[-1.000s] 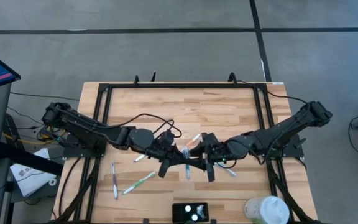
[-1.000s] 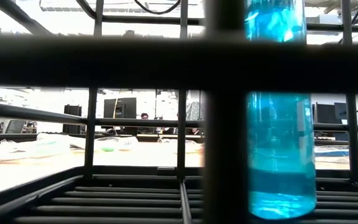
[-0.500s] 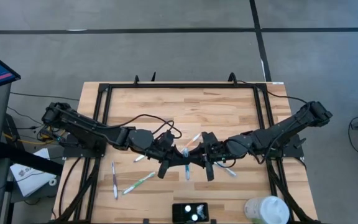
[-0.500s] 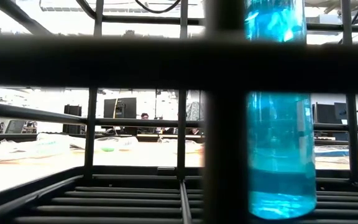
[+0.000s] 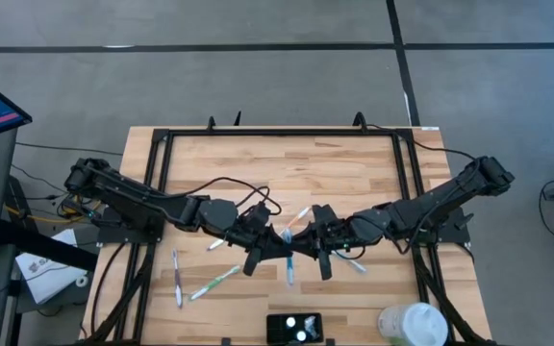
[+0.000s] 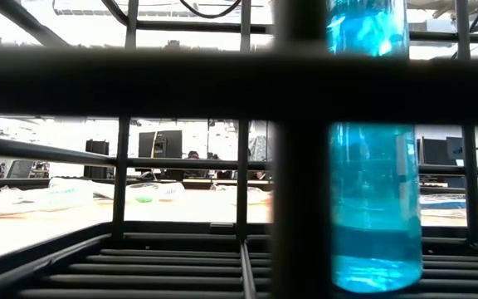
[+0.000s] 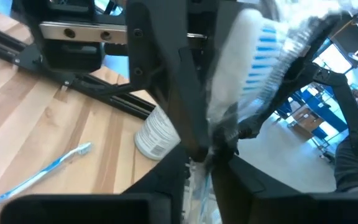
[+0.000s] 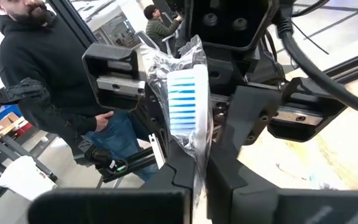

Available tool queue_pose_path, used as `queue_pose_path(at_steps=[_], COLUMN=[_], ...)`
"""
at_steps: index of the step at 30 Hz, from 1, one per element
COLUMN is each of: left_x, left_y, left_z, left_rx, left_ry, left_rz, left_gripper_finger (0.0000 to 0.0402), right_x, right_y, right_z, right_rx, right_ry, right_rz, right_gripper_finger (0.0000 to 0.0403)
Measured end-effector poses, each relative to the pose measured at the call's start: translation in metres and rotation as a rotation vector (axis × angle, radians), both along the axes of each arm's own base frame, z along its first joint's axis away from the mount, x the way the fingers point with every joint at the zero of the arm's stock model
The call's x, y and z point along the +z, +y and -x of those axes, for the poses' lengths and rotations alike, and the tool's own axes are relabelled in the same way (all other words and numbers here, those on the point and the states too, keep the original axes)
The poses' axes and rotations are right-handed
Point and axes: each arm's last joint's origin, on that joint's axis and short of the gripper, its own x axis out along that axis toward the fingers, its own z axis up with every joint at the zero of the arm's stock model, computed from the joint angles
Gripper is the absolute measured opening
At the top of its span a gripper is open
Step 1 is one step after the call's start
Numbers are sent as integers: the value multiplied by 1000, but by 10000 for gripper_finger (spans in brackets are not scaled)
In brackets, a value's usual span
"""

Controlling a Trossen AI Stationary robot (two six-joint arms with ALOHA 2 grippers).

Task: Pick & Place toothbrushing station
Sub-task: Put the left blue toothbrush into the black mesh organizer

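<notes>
Both arms reach in over the wooden counter (image 5: 344, 163) and meet near its middle. The left gripper (image 5: 261, 252) and the right gripper (image 5: 321, 255) sit close to each other there, with a wrapped toothbrush (image 8: 182, 102) between them. It has a white head with blue bristles and a crinkled clear wrapper.

In the right wrist view, the wrapper runs down between the right arm's two dark fingers. Those jaws are clamped together on the wrapped toothbrush. In the left wrist view, the same wrapped brush stands between the left arm's fingers. We cannot tell whether those jaws are gripping it or just standing around it.

The toothbrushing station (image 5: 294, 328), a small low black box, sits at the near edge of the counter, about centre. It is nearer than both grippers and apart from them. To its right, at the near right corner, stands a white round container (image 5: 412, 324).

Loose toothbrushes lie on the counter to the near left of the grippers. One is purple and white (image 5: 176, 279) and one is green and white (image 5: 214, 282).

Past the right gripper we see a person in a dark hoodie (image 8: 48, 81) standing beyond the counter.

The low view is mostly filled by black bars and a blue translucent tube (image 6: 374, 199).
</notes>
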Motion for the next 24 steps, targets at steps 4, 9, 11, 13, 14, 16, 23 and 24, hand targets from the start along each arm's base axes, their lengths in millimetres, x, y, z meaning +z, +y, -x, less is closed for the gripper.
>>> queue_pose_path(at_steps=[4, 9, 11, 13, 14, 16, 23, 24], left_x=[-2, -1, 2, 7, 9, 16, 36, 38], left_y=[0, -1, -3, -2, -4, -4, -7, -8], left_z=[0, 1, 5, 8, 11, 16, 34, 36], left_rx=[9, 13, 7, 13, 9, 10, 55, 72], left_ry=[27, 43, 37, 20, 14, -10, -86, -93], left_rz=[43, 94, 98, 102, 103, 110, 99, 92], left_gripper_finger=[118, 197, 227, 249, 258, 269, 269, 266], right_x=[-1, -2, -1, 1, 3, 5, 21, 22], right_y=[0, 1, 2, 3, 3, 4, 10, 11], right_z=[0, 0, 2, 5, 5, 8, 24, 27], right_rx=[2, 3, 7, 8, 4, -7, -22, -24], right_ry=[11, 18, 14, 10, 1, -3, -65, -69], right_rz=[5, 0, -2, -2, -5, 1, 26, 32], right_gripper_finger=[5, 6, 5, 5, 6, 6, 6, 6])
